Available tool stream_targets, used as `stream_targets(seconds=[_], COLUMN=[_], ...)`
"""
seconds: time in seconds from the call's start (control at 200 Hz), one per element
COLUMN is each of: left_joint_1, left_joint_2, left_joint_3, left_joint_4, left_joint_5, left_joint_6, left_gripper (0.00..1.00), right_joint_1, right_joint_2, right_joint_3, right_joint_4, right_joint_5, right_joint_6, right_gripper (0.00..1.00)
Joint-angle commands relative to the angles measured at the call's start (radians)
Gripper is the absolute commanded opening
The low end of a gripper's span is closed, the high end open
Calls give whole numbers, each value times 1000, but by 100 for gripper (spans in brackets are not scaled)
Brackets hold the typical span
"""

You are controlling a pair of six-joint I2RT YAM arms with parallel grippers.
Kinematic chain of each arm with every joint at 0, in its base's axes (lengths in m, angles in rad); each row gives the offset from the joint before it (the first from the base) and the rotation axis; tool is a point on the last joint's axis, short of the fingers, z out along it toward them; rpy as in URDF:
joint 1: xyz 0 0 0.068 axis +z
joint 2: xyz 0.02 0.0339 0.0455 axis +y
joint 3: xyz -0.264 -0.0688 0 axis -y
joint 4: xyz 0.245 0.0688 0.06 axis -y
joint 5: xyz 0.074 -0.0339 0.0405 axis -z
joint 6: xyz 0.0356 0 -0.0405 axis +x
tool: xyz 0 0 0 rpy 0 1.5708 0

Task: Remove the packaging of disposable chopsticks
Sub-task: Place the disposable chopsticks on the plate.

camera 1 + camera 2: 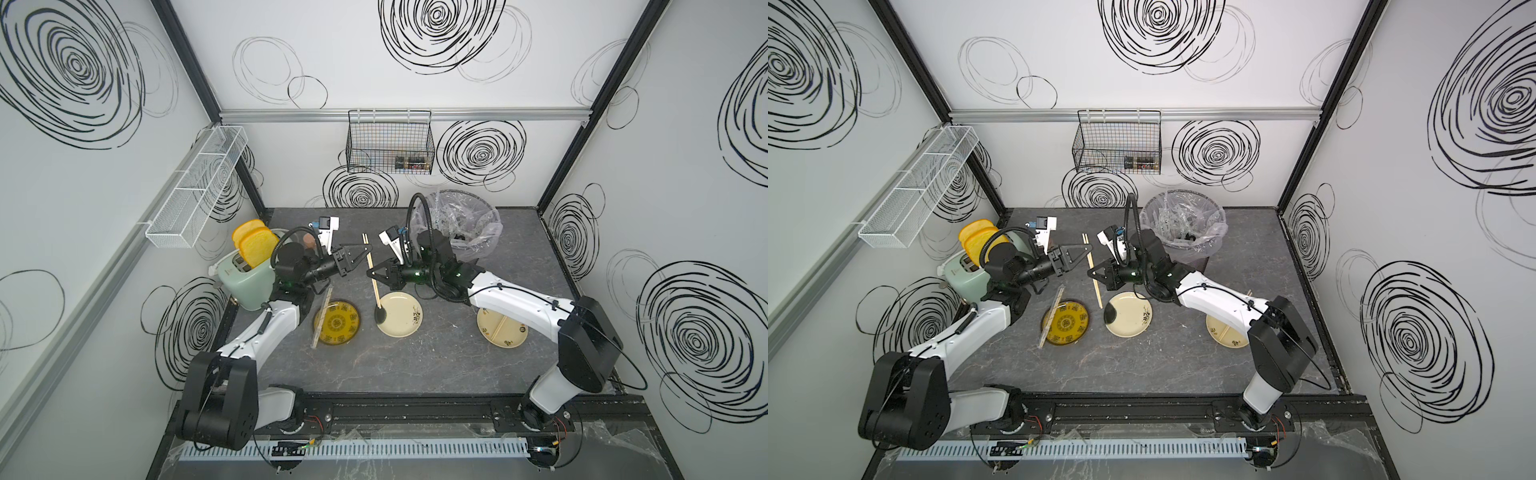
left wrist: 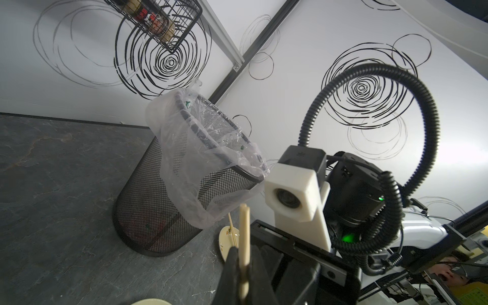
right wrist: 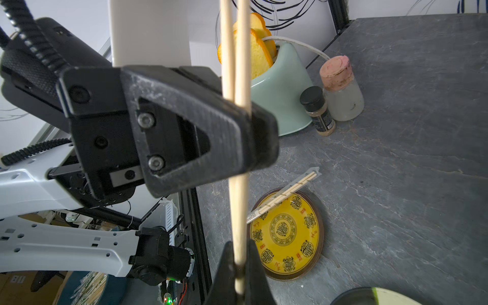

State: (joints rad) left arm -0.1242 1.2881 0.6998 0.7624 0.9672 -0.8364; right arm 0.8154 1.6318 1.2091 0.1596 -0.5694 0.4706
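Left tool [image 1: 370, 248] and right tool [image 1: 368, 273] are both clamped shut on one apparently bare chopstick pair [image 1: 375, 291], judged light and stiff. A wrapped pair [image 3: 282, 195] lies across the yellow plate [image 3: 303, 250]. Its sleeve [image 3: 316, 169] looks thin and slippery, so pinch the overhanging end.

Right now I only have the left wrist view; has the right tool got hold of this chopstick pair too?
Observer: Yes, the right tool is shut on the chopstick pair, a little along the sticks from the left tool.
Operator: Any sleeve on it between the tools?
Observer: None shows there; the wood looks bare.
Operator: Is any other pair wrapped?
Observer: One wrapped pair, in its clear sleeve, lies across the yellow plate's edge.
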Motion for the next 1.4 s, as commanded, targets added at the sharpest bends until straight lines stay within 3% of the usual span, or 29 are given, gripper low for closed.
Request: stream_targets(seconds=[0.0,0.085,0.821,1.091,1.396], left_joint_1=[-7,-6,11,12,26], left_joint_2=[-21,-22,-40,-69,-73], left_joint_3=[31,30,39,72,95], left_joint_4=[38,38,-8,-167,-275], left_joint_5=[7,5,-10,-59,-84], left_joint_6=[10,11,44,174,234], left_gripper=[16,27,37,41,42], right_joint_1=[5,5,-16,-6,25], right_joint_2=[6,1,-213,-169,-39], right_joint_3=[24,20,-176,-196,-73], right_joint_4=[13,0,-396,-440,-557], right_joint_5=[8,18,208,218,251], right_joint_6=[-4,-8,-75,-60,-58], right_gripper=[0,0,0,0,0])
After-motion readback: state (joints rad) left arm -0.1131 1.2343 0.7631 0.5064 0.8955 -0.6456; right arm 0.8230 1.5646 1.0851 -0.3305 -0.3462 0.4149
